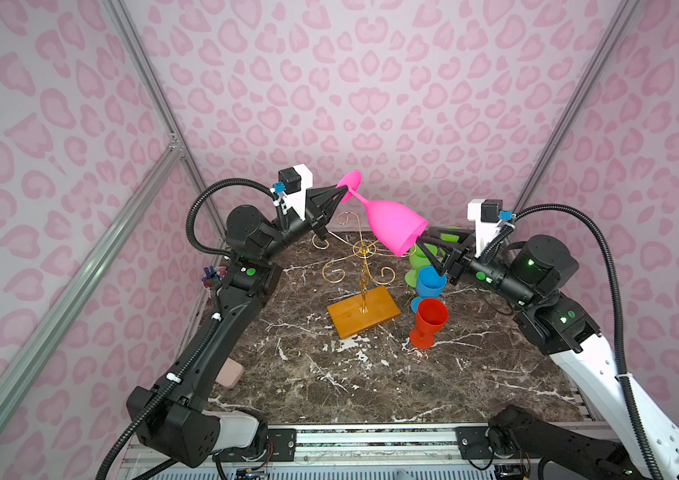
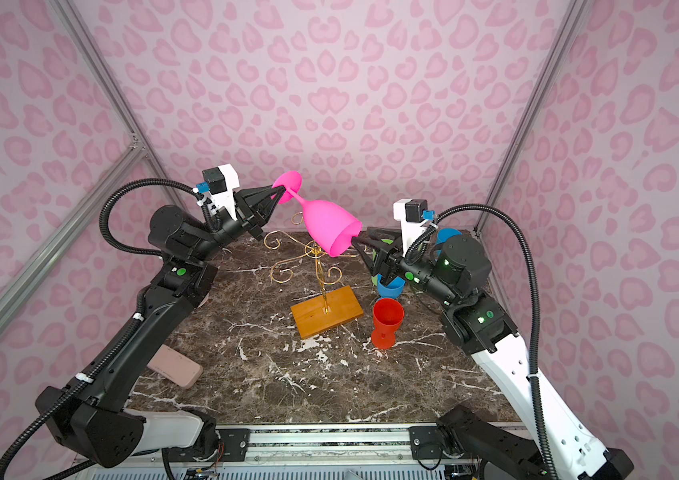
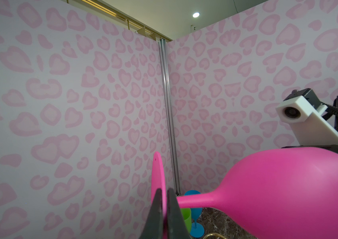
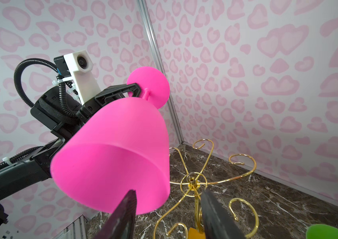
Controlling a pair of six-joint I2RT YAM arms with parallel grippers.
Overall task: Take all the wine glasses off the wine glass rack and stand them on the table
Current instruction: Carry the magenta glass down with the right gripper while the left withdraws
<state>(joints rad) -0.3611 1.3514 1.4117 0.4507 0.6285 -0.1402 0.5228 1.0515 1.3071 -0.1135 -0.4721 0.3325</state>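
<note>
The pink wine glass (image 1: 391,226) hangs in the air above the wine glass rack (image 1: 364,266). It is tilted, and from the right wrist view it seems free of the gold wire arms. The jaws of the left gripper (image 1: 344,192) are pressed together on the flat foot (image 3: 157,175), with the thin disc edge-on between them. The stem (image 3: 195,199) leaves just beside the fingertips and the bowl points away from them.

The right gripper (image 4: 168,193) stands at the mouth of the bowl with its jaws apart. One finger (image 4: 127,207) is at the rim, while the other is clear of it, over the rack's hub. I cannot tell if the near finger touches.

I judge the glass to be matte plastic — light, stiff enough, and not likely to break. But a pinch on the foot alone lets the long bowl swing like a lever, and the smooth disc may turn between the pads. The rim wall between the right jaws looks thin and could flex or slip out — the stem, close to the left jaws, would be a surer place to hold.
</note>
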